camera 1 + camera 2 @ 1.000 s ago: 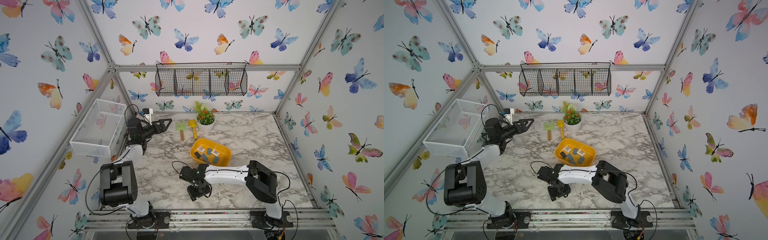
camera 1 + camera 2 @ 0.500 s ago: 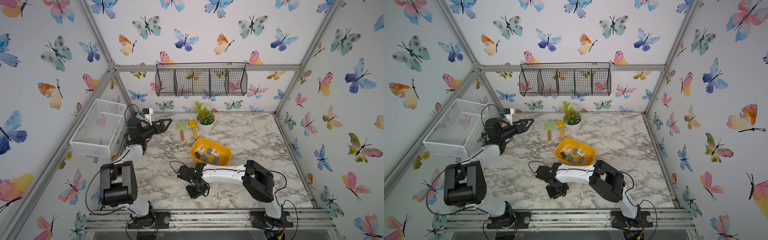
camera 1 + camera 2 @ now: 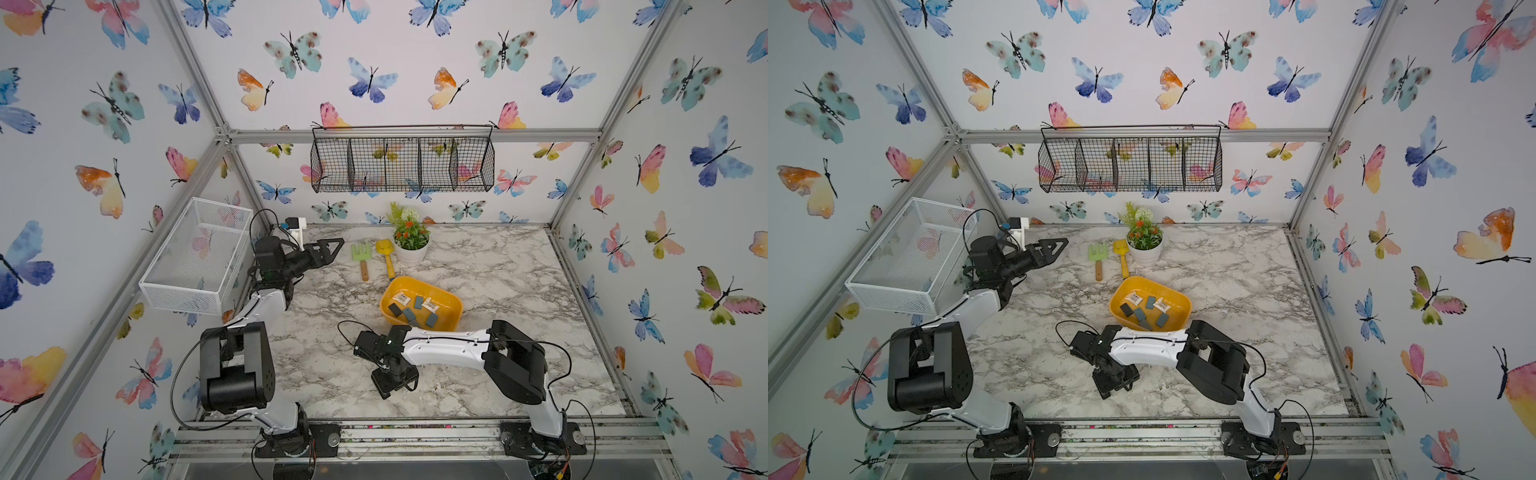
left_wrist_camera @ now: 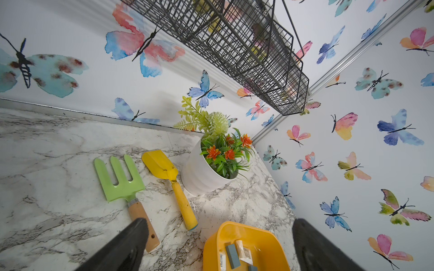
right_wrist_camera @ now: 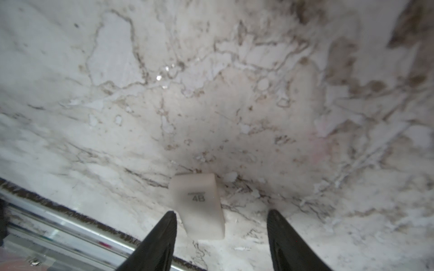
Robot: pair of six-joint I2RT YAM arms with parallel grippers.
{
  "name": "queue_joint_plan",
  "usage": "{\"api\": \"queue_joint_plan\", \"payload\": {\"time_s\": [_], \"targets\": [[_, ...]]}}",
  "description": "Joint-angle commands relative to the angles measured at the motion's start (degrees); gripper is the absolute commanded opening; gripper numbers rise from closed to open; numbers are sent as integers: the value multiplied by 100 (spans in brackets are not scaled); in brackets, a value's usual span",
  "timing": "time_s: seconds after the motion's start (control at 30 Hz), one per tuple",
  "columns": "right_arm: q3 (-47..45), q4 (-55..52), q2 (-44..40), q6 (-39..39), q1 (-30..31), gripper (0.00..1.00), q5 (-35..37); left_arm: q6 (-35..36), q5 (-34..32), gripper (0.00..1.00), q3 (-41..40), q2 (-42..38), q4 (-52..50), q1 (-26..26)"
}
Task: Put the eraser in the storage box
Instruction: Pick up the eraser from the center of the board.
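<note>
The eraser (image 5: pixel 197 206), a small white block stamped 4B, lies flat on the marble table (image 3: pixel 498 282) close to its front edge, where a metal rail (image 5: pixel 58 223) runs just past it. In both top views it is hidden under the right gripper (image 5: pixel 222 212). That gripper is released and holds nothing: its jaws stand apart on either side of the block, which sits off centre, close beside one finger (image 5: pixel 162 234) and well clear of the other, and a little skewed to them. It looks light, rubbery and slightly yielding, with enough grip that it should not slip once pinched. The best hold is probably across its narrow width, on the two long sides near the middle. Because it is off centre, a closing jaw may push or turn it first. The storage box (image 3: pixel 452 311), a shallow yellow tub already holding several erasers (image 3: pixel 409 316), sits near the middle of the table just beyond the right forearm, so the carry is short: up, back, and over the low near wall. The marble to the right of the tub is open. The left gripper (image 3: pixel 332 249) hangs wide open near the far left corner, well apart from all this.
</note>
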Motion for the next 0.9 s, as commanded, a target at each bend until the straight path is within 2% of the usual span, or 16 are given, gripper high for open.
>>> {"api": "queue_joint_plan", "payload": {"time_s": [0.0, 0.67, 0.87], "targets": [[145, -289, 273, -158, 11, 65, 449, 99, 139, 98, 98, -13, 4, 42], [550, -144, 477, -592, 301, 58, 340, 143, 193, 98, 158, 16, -124, 42], [566, -208, 568, -556, 310, 39, 396, 182, 193, 98, 172, 20, -169, 42]]}}
